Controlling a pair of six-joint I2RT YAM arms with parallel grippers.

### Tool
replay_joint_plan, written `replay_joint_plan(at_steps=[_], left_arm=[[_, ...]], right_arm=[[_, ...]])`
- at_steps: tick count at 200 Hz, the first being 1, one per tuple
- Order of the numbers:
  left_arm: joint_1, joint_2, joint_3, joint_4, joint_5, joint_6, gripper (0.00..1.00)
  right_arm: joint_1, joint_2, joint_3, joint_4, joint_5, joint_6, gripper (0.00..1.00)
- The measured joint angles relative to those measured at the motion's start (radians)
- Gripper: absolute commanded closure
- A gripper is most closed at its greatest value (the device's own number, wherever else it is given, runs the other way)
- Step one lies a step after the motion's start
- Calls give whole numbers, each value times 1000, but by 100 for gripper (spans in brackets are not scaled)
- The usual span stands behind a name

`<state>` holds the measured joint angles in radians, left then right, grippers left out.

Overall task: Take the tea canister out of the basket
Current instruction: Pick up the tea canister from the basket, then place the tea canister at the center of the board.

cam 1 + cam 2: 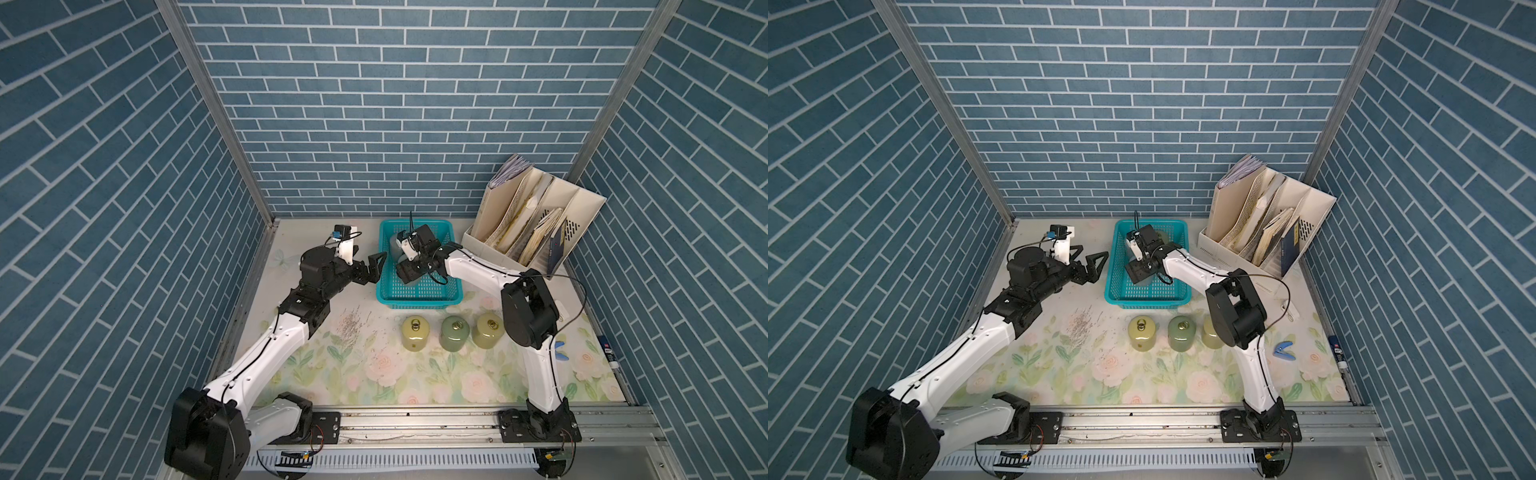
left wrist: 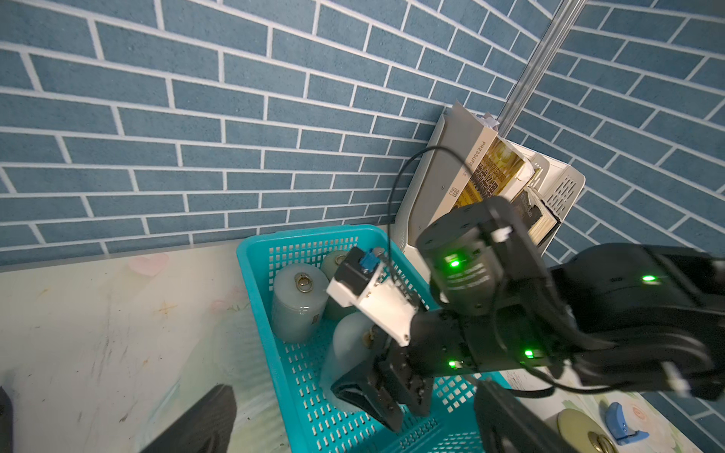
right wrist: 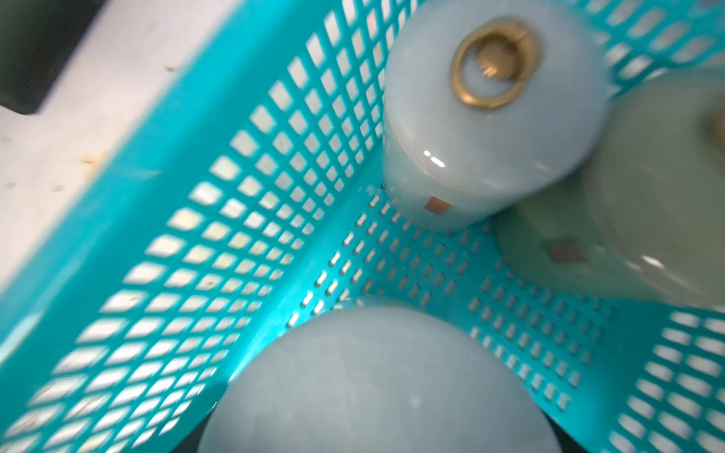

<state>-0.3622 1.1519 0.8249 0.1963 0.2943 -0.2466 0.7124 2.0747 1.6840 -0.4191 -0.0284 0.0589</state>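
Observation:
The turquoise basket [image 1: 419,296] [image 1: 1147,300] [image 2: 259,251] [image 3: 164,164] stands at the back middle of the table. My right gripper [image 1: 409,274] [image 2: 396,396] reaches down into it and is shut on the top of a pale blue tea canister [image 2: 347,349] [image 3: 372,384], which leans. Two more canisters stand in the basket's far end, one pale blue [image 2: 300,302] [image 3: 490,129] and one green [image 2: 333,262] [image 3: 659,196]. My left gripper [image 1: 371,268] [image 1: 1090,266] hangs open just outside the basket's left rim, holding nothing.
Three canisters [image 1: 413,332] [image 1: 455,332] [image 1: 488,330] stand in a row in front of the basket. A cream file organizer [image 1: 536,220] with books fills the back right corner. A blue clip [image 1: 1283,348] and a marker [image 1: 609,351] lie at the right edge.

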Motion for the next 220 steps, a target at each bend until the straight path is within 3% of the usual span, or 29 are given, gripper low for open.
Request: replay_joint_plan(at_steps=[49, 90, 138, 220], left_arm=[[0, 0, 0, 2, -12, -5, 0], [8, 0, 6, -25, -87, -18, 0], [92, -3, 13, -74, -127, -43, 0], [221, -27, 13, -113, -111, -94, 0]], right_arm=[[32, -304, -180, 98, 2, -44, 100], [170, -463, -310, 152, -32, -118, 100], [315, -474, -443, 187, -92, -135, 100], [389, -365, -477, 267, -75, -135, 100]])
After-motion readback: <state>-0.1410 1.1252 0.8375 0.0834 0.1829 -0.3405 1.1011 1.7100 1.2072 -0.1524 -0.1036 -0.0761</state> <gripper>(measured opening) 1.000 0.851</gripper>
